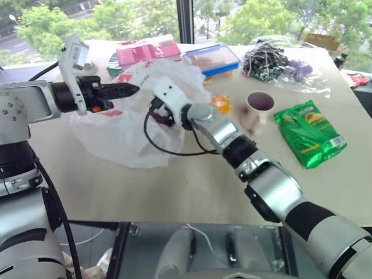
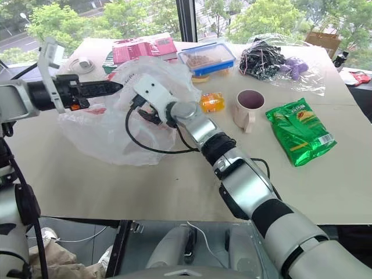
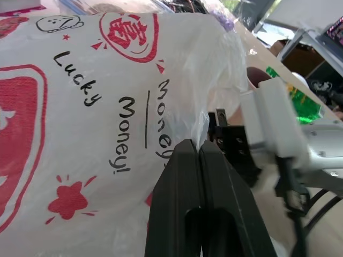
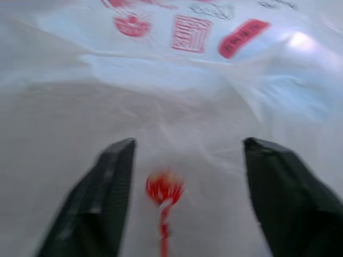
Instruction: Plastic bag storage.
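Broadly, a beige table [image 1: 174, 186] is seen spanning the head views, and the plastic bag [image 1: 119, 136] is spread over its left-centre part, a large thin translucent white sheet with red printed logos and black lettering, its long axis running from lower left toward upper right of the frame. Behind it a pink box [image 1: 145, 51] and a blue-lidded container [image 1: 211, 59] are set at the upper centre; a bundle of cables [image 1: 264, 61] sits upper right. A green snack packet [image 1: 309, 133] lies at the right, a mug [image 1: 258, 108] left of it, an orange item [image 1: 221, 103] beside that. The left gripper [image 1: 135, 89] is pressed together on a raised fold of the bag. The right gripper [image 4: 185, 198] is held with fingers apart over the film.
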{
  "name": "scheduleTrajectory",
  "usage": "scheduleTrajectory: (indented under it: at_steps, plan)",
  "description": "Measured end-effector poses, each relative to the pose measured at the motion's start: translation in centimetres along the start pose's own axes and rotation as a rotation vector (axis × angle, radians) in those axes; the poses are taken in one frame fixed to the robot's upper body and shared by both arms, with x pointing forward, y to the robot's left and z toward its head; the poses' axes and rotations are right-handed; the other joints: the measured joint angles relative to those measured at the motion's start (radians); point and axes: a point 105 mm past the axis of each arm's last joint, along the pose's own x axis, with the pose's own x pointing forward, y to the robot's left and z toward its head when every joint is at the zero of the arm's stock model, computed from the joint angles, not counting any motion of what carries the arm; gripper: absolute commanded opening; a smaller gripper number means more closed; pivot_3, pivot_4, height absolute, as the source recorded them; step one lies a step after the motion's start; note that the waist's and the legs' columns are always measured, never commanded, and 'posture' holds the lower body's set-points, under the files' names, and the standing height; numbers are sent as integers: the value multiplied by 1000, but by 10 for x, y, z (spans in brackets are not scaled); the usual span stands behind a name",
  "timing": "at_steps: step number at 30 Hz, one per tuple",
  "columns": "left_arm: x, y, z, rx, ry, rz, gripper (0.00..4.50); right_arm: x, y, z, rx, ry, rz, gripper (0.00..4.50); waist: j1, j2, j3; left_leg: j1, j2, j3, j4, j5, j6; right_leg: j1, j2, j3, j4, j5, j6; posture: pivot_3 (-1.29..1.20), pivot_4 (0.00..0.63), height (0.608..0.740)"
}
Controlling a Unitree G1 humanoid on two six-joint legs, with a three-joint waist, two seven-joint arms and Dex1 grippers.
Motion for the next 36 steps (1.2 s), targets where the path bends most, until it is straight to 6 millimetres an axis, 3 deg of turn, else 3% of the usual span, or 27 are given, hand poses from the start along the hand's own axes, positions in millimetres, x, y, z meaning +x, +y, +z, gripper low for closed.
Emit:
scheduleTrajectory:
  at_steps: [6,11,13,14,17,22,28,34,36]
  plan:
    - [-4,11,-2,-35,-7,46,0,-12,-1,32,-37,-200,11,4279,-9,0,0,0,3,0,-6,2,-3,-3,3,0,0,0,0,0,150,732]
    - [1,26,-8,-71,-13,114,0,-71,-10,-4,65,-145,40,4279,5,0,0,-2,1,-1,-3,2,-3,-2,1,-1,1,0,0,0,150,732]
    - [3,33,-9,-80,-18,140,0,-104,-20,-3,98,-119,-9,4279,5,0,0,-2,1,-1,-1,2,-2,-3,0,0,4,0,0,0,150,732]
    - [8,36,-10,-87,-18,149,0,-124,-26,5,102,-124,-58,4279,6,0,0,-2,1,-1,-1,1,-1,-3,0,0,5,0,0,0,150,732]
    - [14,39,-11,-90,-16,154,0,-159,-38,7,120,-97,-204,4279,3,-1,0,0,4,-1,-1,0,1,-3,0,0,6,0,0,0,150,732]
    - [15,44,-6,-88,-33,173,0,-198,-57,-31,238,70,-458,4279,0,-1,0,0,3,2,-1,0,1,-3,0,3,6,0,-1,0,150,732]
    - [18,42,-1,-66,-37,173,0,-222,-76,-48,305,150,-652,4279,3,-1,0,0,2,2,-1,0,1,-3,-2,2,6,0,-1,0,150,732]
    - [20,42,-3,-64,-28,173,0,-222,-83,-77,371,232,-682,4279,2,-1,0,0,2,2,-1,0,2,-3,-2,2,6,0,-1,0,150,732]
    - [20,42,-3,-64,-28,174,0,-220,-85,-84,385,245,-683,3452,2,-1,0,0,2,2,-1,0,2,-3,-2,2,6,0,-1,0,150,732]
